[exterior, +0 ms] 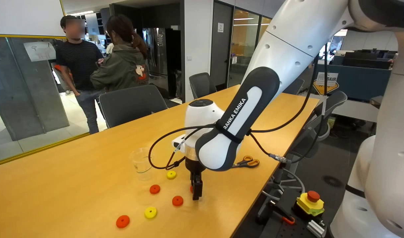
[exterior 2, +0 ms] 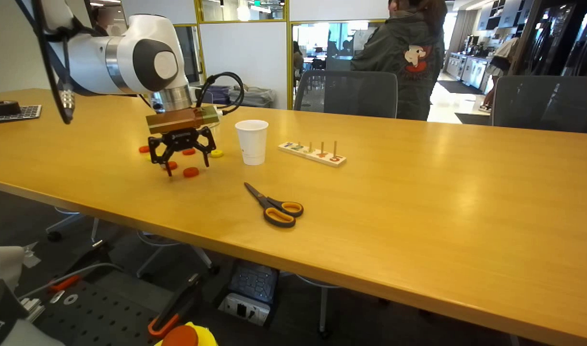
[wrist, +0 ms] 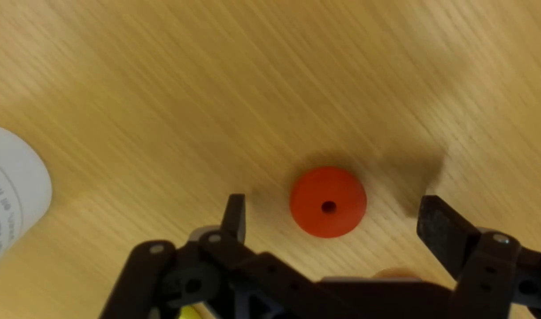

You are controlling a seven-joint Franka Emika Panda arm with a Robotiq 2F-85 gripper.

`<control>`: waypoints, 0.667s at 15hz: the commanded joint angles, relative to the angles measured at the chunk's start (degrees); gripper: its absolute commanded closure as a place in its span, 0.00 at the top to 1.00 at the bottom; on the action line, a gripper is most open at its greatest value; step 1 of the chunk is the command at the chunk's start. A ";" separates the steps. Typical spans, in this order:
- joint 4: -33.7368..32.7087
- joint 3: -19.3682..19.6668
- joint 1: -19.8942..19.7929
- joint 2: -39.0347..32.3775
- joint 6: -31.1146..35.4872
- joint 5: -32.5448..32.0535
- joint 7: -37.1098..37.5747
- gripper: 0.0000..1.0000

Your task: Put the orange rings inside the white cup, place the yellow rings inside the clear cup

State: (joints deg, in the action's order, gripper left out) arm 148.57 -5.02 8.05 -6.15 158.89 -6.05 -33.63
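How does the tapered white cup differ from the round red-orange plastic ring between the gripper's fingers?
The white cup stands upright; the red-orange ring lies flat. The cup is larger than the ring. The cup bears print; the ring looks plain. Both rest on the table.

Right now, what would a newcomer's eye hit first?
Probably the white arm slanting over the table, its open claw framing an orange ring in the wrist view. Next, the bright yellow rings and other orange rings scattered nearby, then the white cup, upright beside a pegboard in an exterior view.
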 commanded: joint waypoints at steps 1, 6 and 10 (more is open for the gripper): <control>-2.34 -1.25 -2.07 -1.68 -1.36 -0.65 -1.06 1.00; -3.04 -1.74 -3.24 -2.29 -2.00 0.00 -2.07 1.00; -3.53 -2.40 -3.41 -1.58 -5.04 0.65 -2.19 0.60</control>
State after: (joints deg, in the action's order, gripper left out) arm 146.46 -6.14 5.98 -7.79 156.47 -6.03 -34.62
